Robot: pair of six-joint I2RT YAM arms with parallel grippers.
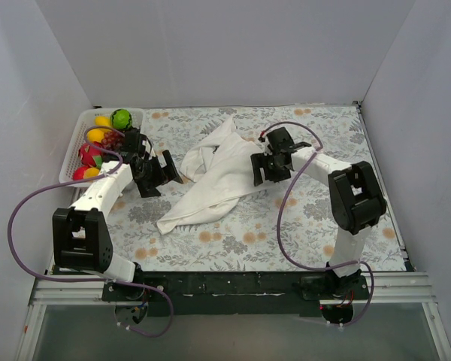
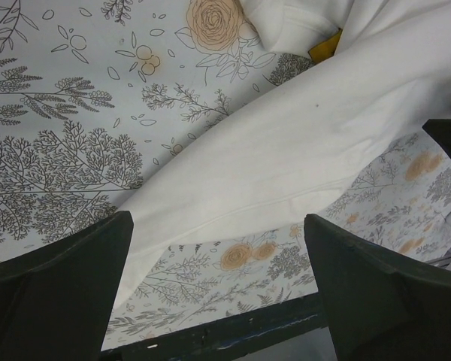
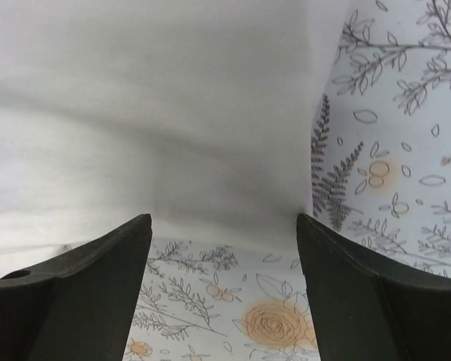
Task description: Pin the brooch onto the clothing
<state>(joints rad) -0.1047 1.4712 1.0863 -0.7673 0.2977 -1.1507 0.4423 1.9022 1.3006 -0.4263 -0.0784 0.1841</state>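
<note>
The white T-shirt (image 1: 210,177) lies crumpled and folded in a diagonal heap on the floral cloth; its logo does not show. The brooch is not visible in any view. My left gripper (image 1: 162,168) is open and empty just left of the shirt; its wrist view shows the shirt (image 2: 301,143) ahead of the gripper (image 2: 218,289), with a small yellow patch (image 2: 325,43) between folds. My right gripper (image 1: 267,170) is open and empty at the shirt's right edge; the shirt's hem (image 3: 173,113) lies just beyond the gripper (image 3: 224,289) in the right wrist view.
A white basket (image 1: 74,143) of toy fruit stands at the back left, close behind the left arm. The grey floral cloth (image 1: 301,226) covers the table. White walls enclose the left, back and right sides. A black rail (image 2: 233,335) runs along the near edge.
</note>
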